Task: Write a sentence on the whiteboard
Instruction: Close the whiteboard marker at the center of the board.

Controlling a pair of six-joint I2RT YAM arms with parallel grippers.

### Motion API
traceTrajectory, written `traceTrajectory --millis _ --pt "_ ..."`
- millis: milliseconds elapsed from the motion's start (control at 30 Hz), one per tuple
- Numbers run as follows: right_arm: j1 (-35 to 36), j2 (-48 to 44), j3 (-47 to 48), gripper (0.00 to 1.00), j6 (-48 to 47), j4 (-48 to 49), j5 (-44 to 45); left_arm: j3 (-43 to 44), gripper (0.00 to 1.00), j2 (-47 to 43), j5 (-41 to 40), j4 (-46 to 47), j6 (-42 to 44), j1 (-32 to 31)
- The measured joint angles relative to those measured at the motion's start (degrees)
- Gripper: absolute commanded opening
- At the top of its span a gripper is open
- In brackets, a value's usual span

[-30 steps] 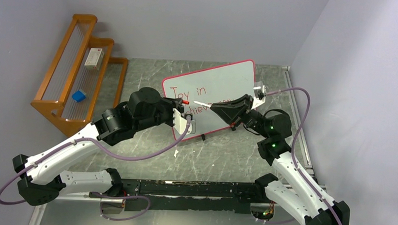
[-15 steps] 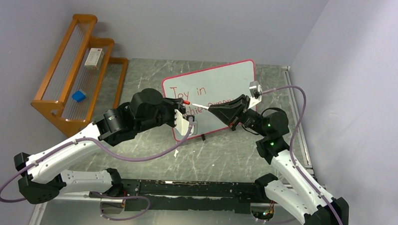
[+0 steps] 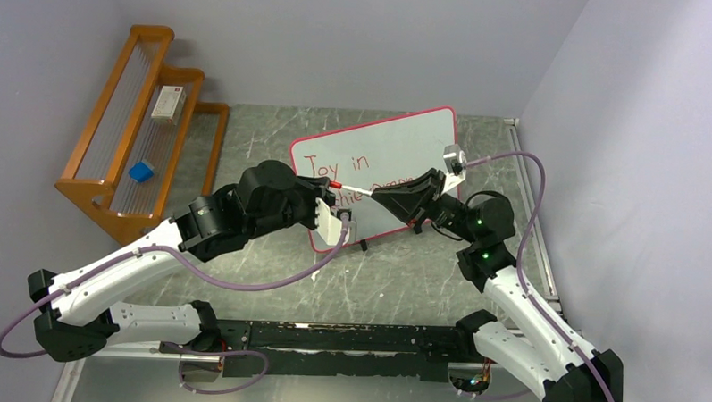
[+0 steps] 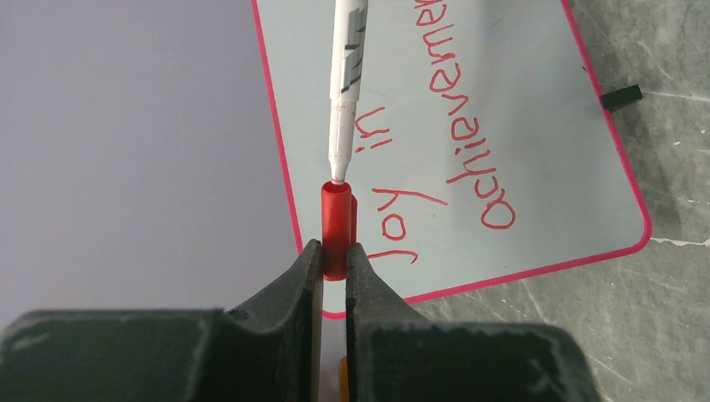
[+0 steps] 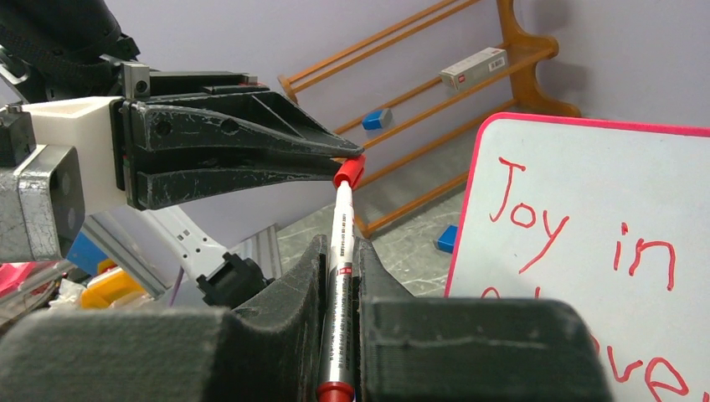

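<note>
The whiteboard (image 3: pixel 417 136) stands tilted at the back of the table, pink-edged, with red writing "Joy in achievement" on it. It also fills the left wrist view (image 4: pixel 519 100) and the right side of the right wrist view (image 5: pixel 586 193). My left gripper (image 3: pixel 332 185) (image 4: pixel 335 251) is shut on a red marker cap (image 4: pixel 337 222). My right gripper (image 3: pixel 377 193) (image 5: pixel 339 247) is shut on the white marker (image 5: pixel 338 276) (image 3: pixel 354 188). The marker's tip sits at the cap's open mouth (image 5: pixel 349 171), just in front of the board.
A wooden rack (image 3: pixel 94 169) stands at the back left, with a blue block (image 3: pixel 141 171) and a white box (image 3: pixel 167 103) on it. The board's black foot (image 3: pixel 362 245) rests on the marble top. Walls close in behind and on the right.
The two grippers have come together: the left one with the cap shifted right, the right one with the marker shifted left. The gap between tip and cap has closed.
</note>
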Motion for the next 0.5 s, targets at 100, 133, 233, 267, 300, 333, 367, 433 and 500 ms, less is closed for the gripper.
traceTrajectory --millis 100,133,233,267,300,333,367,433,500 --pt "0.07 0.33 0.09 0.00 -0.02 -0.09 0.02 0.02 0.05 0.00 -0.09 0.00 0.02 -0.22" --pt "0.09 0.37 0.13 0.00 -0.02 -0.11 0.02 0.04 0.05 0.00 -0.11 -0.04 0.02 -0.31" --pt "0.15 0.44 0.20 0.00 -0.09 -0.20 0.02 0.48 0.05 0.11 -0.17 -0.52 0.22 -0.52" --pt "0.17 0.46 0.22 0.00 -0.09 -0.20 0.02 0.76 0.05 0.20 -0.22 -0.68 0.24 -0.63" --pt "0.22 0.52 0.28 0.00 -0.09 -0.17 0.02 1.09 0.05 0.28 -0.28 -0.90 0.31 -0.81" --pt "0.26 0.66 0.37 0.00 -0.09 -0.15 0.02 1.33 0.05 0.37 -0.33 -1.09 0.35 -0.94" --pt "0.28 0.79 0.46 0.00 -0.09 -0.15 0.02 1.84 0.05 0.57 -0.52 -1.60 0.39 -1.14" --pt "0.31 1.07 0.55 0.00 -0.11 -0.07 0.02 2.64 0.05 1.07 -0.90 -2.32 0.42 -1.66" --pt "0.42 1.44 0.55 0.00 -0.09 0.15 0.04 3.50 0.05 1.81 -1.42 -3.19 0.44 -2.32"
